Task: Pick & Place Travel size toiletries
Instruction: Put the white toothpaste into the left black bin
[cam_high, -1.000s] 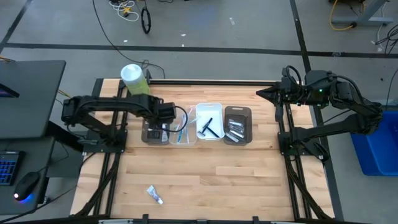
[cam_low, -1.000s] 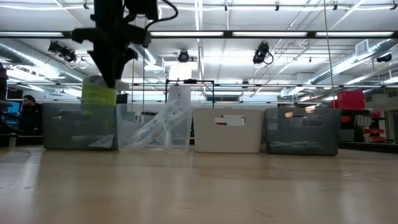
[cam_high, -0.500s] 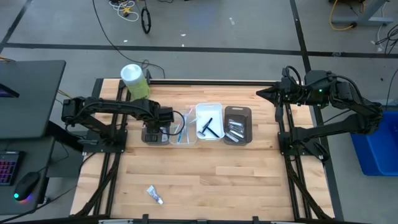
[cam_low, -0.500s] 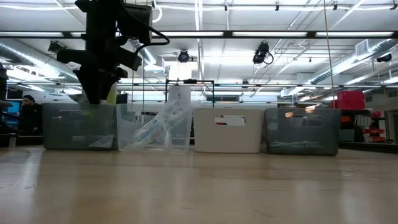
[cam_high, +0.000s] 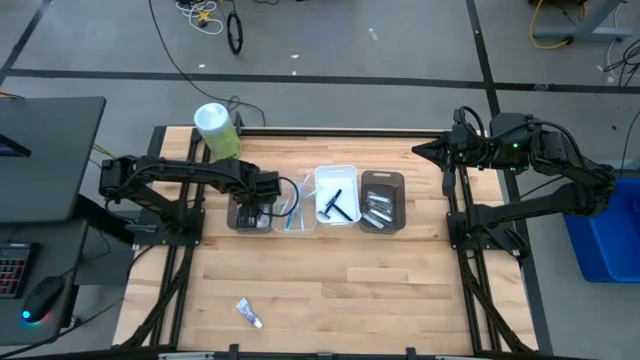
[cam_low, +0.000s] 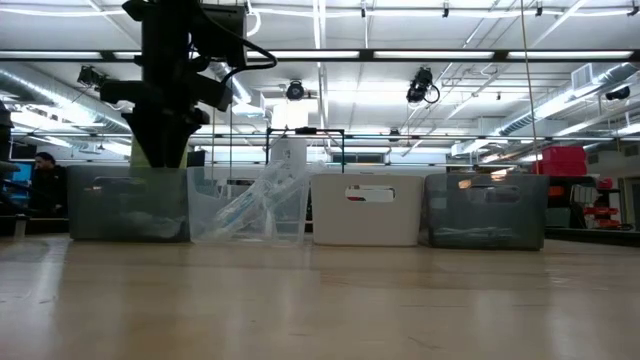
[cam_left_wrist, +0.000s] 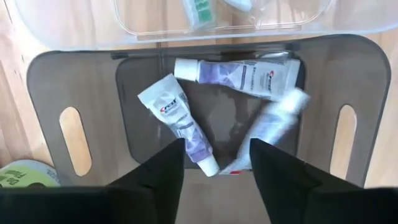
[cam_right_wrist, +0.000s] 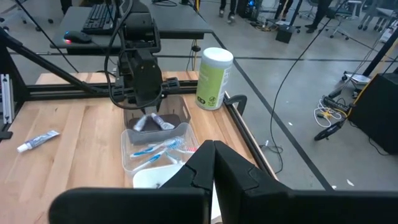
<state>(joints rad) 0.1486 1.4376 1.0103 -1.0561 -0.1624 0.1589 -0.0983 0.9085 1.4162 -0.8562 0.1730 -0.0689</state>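
A wooden worktop (cam_high: 330, 290) stands in an open workshop with cables on the grey floor; a person (cam_low: 45, 185) shows far off at the low view's left edge. Four trays sit in a row across the worktop's middle: a dark tray (cam_high: 235, 215), a clear tray (cam_high: 300, 222), a white tray (cam_high: 345, 172) and a second dark tray (cam_high: 382, 179), each just beside the next. The front half of the worktop is open, bare but for one toothpaste tube (cam_high: 249, 312) lying near the front left, well apart from the trays. A green-white canister (cam_high: 216, 130) stands at the back left edge.

The left end effector (cam_left_wrist: 216, 163) hangs over the first dark tray, its fingers (cam_left_wrist: 163, 171) spread wide and holding nothing. A second ago it stood higher above this tray's rim; it has since come lower, so that in the low view the arm's dark body now meets the tray's top edge. Inside the tray lie three white and purple-blue toothpaste tubes (cam_left_wrist: 236, 73), one flat along the far wall, one (cam_left_wrist: 181, 118) slanted, one (cam_left_wrist: 273, 118) blurred.

Blue-white toothbrushes (cam_high: 291, 212) lie in the clear tray, black razors (cam_high: 335, 203) in the white one, silvery tubes (cam_high: 376, 210) in the far dark one.

The right end effector (cam_right_wrist: 214, 163) waits at the back right edge, as before, fingers closed together on nothing
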